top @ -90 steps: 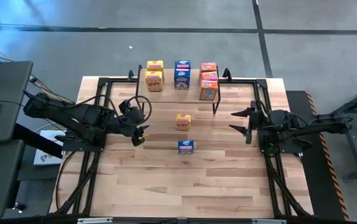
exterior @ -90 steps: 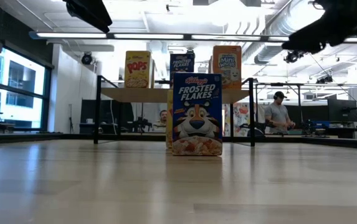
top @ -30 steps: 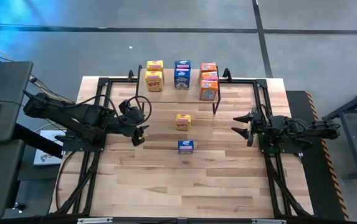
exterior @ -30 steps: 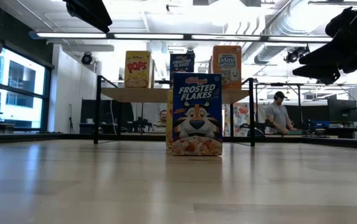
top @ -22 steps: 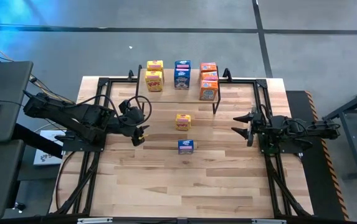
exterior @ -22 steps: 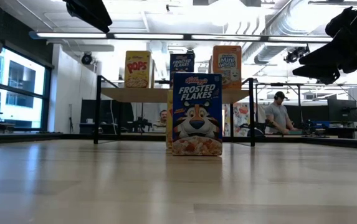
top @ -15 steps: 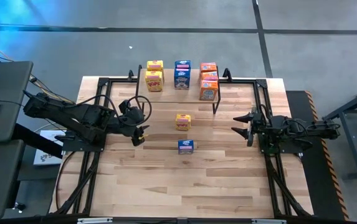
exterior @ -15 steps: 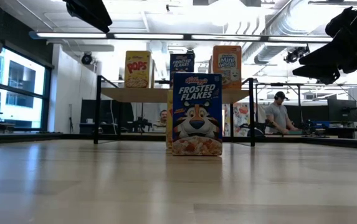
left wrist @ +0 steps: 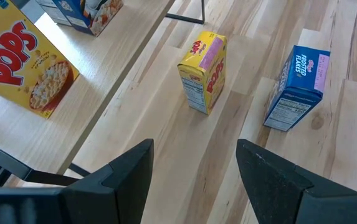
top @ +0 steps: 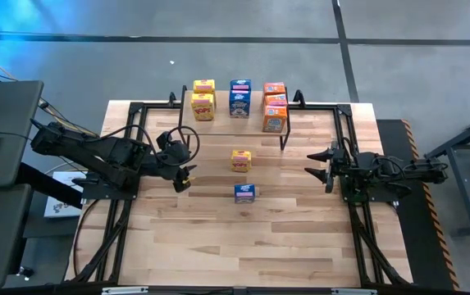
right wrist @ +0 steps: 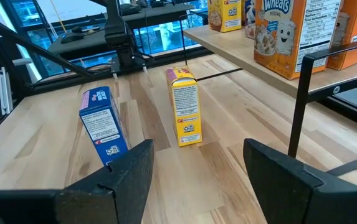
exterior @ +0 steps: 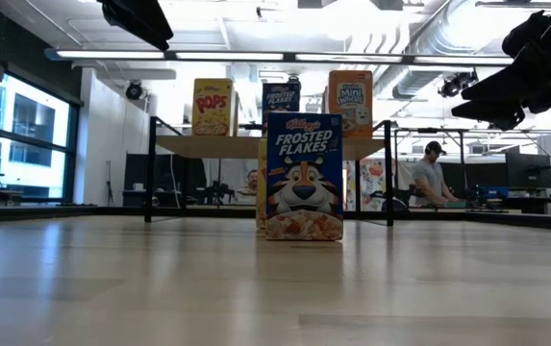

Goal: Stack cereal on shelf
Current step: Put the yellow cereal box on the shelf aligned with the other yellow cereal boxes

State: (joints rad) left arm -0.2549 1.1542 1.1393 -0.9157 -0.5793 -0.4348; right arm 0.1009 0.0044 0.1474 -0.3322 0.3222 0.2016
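Both the left tool (top: 183, 176) and right tool (top: 317, 165) are partly open and empty, and a bumped yellow box (top: 240, 160) or blue box (top: 245, 192) might fall over on the counter (top: 218, 246).

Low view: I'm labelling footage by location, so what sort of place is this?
Probably a robotics lab or open workshop: a person at desks with monitors behind the table, exposed ceiling ducts, and strip lights.
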